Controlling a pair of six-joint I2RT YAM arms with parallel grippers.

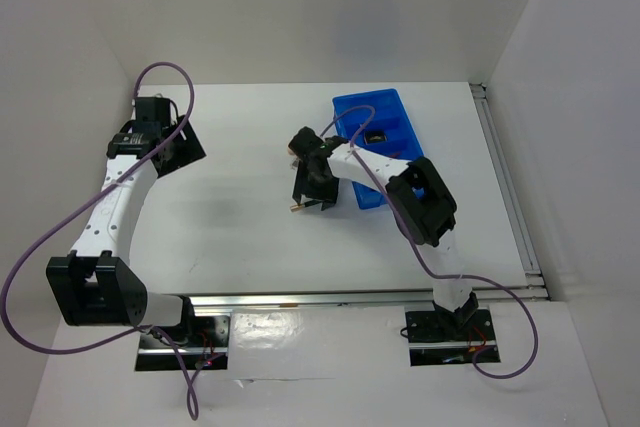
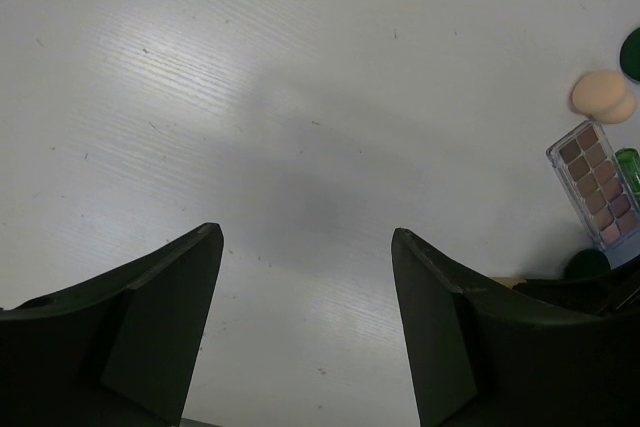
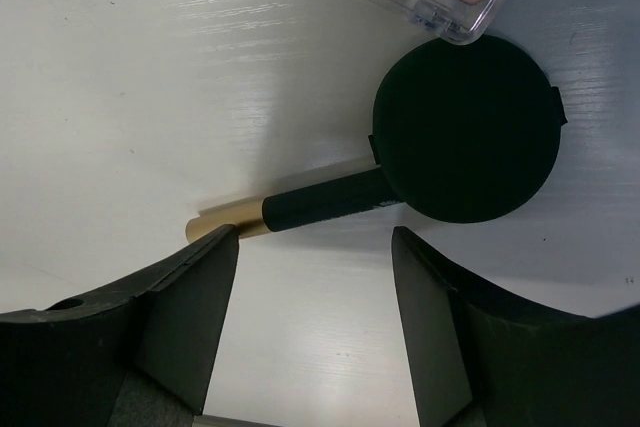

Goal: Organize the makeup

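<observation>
R gripper part open, low over lipstick tube — tube's dark end meets round compact. L gripper wide open, over table.

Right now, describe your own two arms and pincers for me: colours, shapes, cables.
The left arm and right arm have white tubular links joined by boxy black joint housings. A thin purple cable loops loosely along each arm. The left pincer and right pincer each have two broad, matte black fingers that taper to blunt tips. Small white markings are visible on the left arm's black wrist housing.
</observation>
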